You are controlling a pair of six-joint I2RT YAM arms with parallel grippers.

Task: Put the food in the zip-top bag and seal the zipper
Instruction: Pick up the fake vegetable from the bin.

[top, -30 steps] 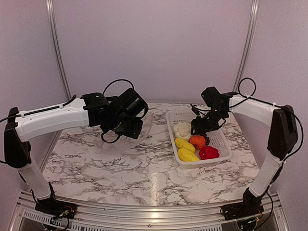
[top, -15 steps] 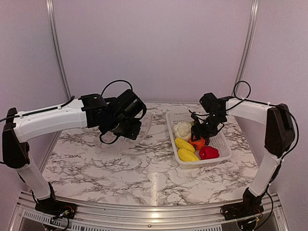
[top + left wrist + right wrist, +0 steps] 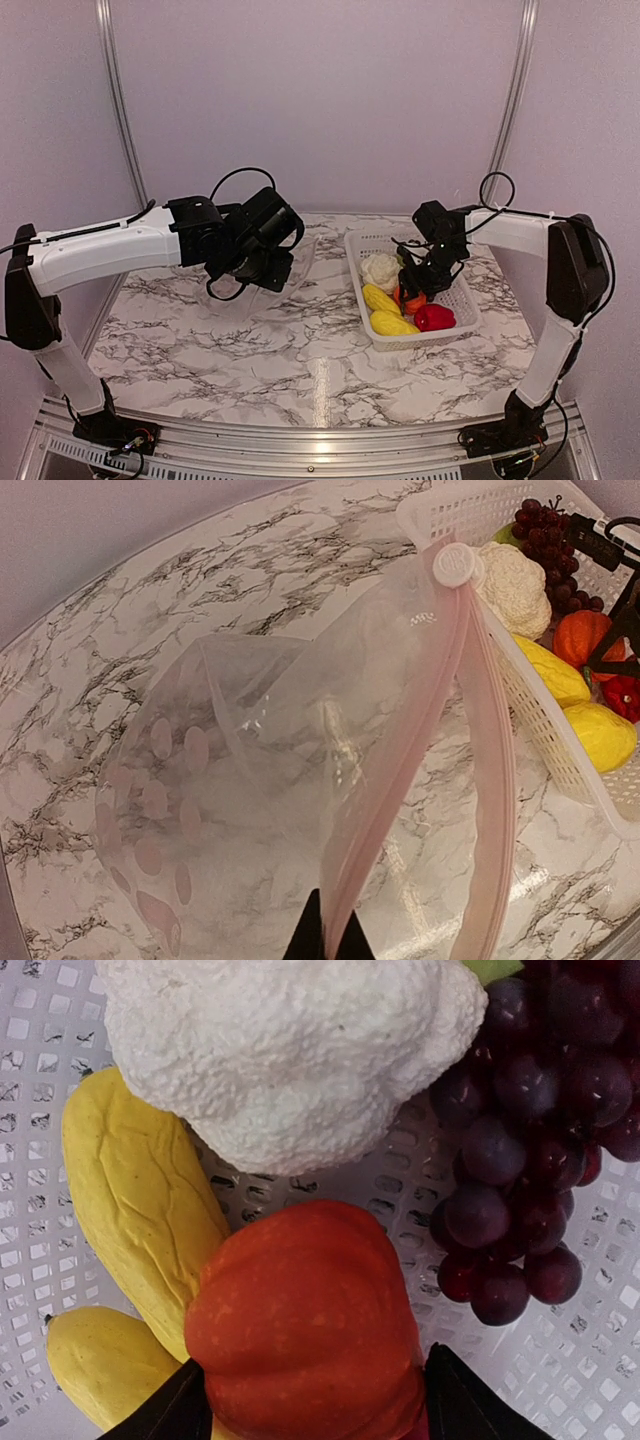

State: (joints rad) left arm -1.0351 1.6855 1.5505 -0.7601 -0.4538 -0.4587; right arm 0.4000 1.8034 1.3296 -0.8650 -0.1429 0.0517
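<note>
The zip-top bag [image 3: 250, 780] hangs clear and open-mouthed from my left gripper [image 3: 328, 945], which is shut on the near end of its pinkish zipper [image 3: 400, 770]; the slider [image 3: 455, 564] sits at the far end. The food lies in the white basket [image 3: 455, 290]. My right gripper [image 3: 310, 1400] is down in the basket, its fingers against both sides of the orange piece [image 3: 305, 1320]. Around it are the white cauliflower [image 3: 290, 1050], the dark grape bunch [image 3: 530, 1140] and two yellow pieces [image 3: 140, 1190] [image 3: 100, 1360]. The red pepper [image 3: 434, 317] lies at the basket's near end.
The basket stands at the right of the marble table [image 3: 250, 350], its long side next to the bag's mouth. The left arm [image 3: 110, 250] reaches over the table's left half. Walls and metal posts close off the back and the sides.
My right gripper has dropped lower into the basket and its fingers have come in around the orange piece. The left arm and the bag have stayed put.
</note>
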